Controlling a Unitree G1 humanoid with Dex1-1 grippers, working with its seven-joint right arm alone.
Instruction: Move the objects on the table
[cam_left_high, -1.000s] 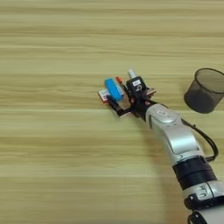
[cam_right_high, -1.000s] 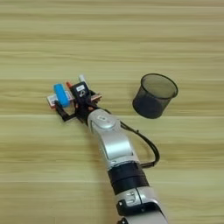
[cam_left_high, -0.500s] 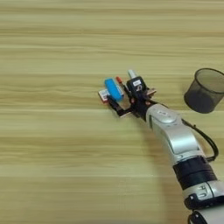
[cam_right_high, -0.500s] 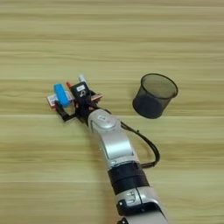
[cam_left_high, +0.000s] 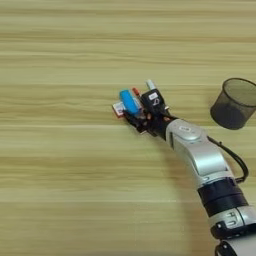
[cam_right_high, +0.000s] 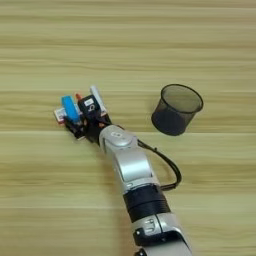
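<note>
A small cluster of objects lies on the table (cam_left_high: 60, 190) near its middle. A blue oblong block (cam_left_high: 129, 101) rests partly over a red-and-white flat card (cam_left_high: 118, 108). A thin red-capped pen (cam_left_high: 135, 92) and a white marker (cam_right_high: 96, 96) lie just right of the block. My right gripper (cam_left_high: 141, 109) reaches in from the lower right and is closing. One black finger lies at the marker's side of the block and the other below the block. The block's near end and the pen sit between them. The card is partly hidden.
A black mesh cup (cam_right_high: 176, 109) stands upright to the right of the cluster, a short way from my silver forearm (cam_right_high: 131, 165). A black cable loops off the forearm toward the cup's side.
</note>
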